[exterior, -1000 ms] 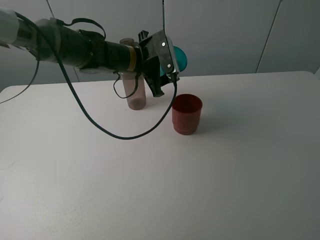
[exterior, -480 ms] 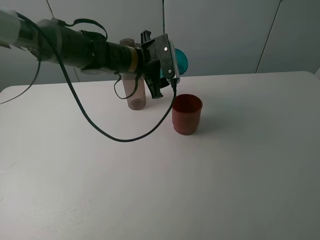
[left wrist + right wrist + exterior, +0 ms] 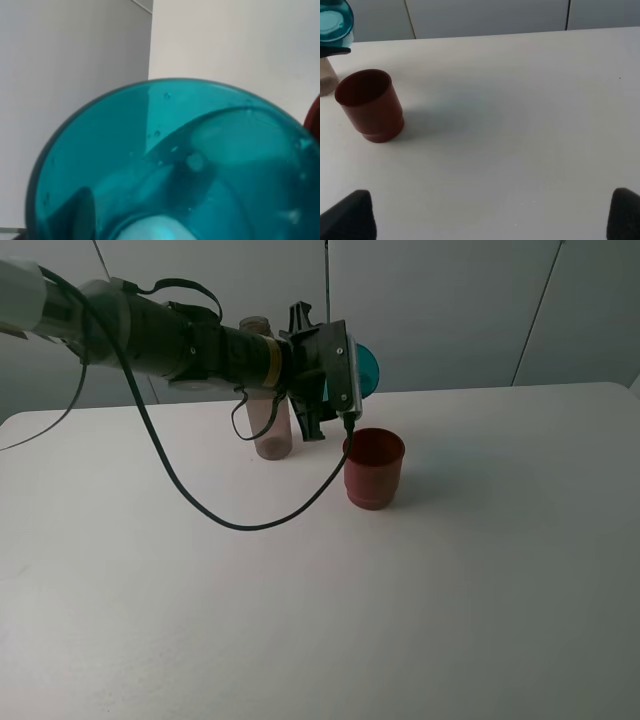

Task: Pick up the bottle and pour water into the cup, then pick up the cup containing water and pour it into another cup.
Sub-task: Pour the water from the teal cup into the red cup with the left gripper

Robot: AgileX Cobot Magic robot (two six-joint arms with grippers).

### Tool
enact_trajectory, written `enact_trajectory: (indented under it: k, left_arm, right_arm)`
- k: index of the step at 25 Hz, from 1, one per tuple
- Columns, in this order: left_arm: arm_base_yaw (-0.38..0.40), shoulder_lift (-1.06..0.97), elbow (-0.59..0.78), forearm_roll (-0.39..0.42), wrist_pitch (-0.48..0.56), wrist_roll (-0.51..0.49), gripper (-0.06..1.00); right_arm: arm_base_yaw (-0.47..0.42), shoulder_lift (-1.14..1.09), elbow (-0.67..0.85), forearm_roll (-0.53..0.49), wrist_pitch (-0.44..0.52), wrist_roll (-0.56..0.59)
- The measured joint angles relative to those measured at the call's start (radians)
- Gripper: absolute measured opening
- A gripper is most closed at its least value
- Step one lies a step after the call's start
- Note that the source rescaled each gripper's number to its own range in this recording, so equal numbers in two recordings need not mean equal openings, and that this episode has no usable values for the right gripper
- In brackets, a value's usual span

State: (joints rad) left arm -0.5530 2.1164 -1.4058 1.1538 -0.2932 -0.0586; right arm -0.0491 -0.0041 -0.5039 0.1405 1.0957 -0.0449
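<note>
**A:** Where do the grippers stand?

**B:** The right gripper (image 3: 485,214) hangs over the desk (image 3: 480,570), its fingers (image 3: 345,215) wide apart. The left gripper (image 3: 350,375) is clamped on the cup (image 3: 368,368).

**A:** Which of the task's things is nearest?

**B:** The red cup (image 3: 375,468). It stands upright on the desk, toward the far edge and about midway along it. It is dark translucent red and wide, with a narrower stepped base.

**A:** And the cup itself?

**B:** Translucent teal and smooth. In the left wrist view small beads cling to its wall. It is up in the air, above the red cup and apart from it. It lies on its side, long axis about level, with one round end turned toward the near right corner (mouth or base, I cannot tell).

**A:** Farthest?

**B:** The bottle (image 3: 272,430), clear with a brownish tint. It stands upright near the far edge, left of the red cup, and the left arm (image 3: 190,340) crosses in front of it.
</note>
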Motion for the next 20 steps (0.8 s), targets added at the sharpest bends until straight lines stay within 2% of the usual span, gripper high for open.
enact_trajectory:
  k: [20]
  left_arm:
    - [-0.019,0.000,0.000,-0.012,0.039,0.140,0.04]
  right_arm:
    - [0.000,0.000,0.000,0.000,0.000,0.000]
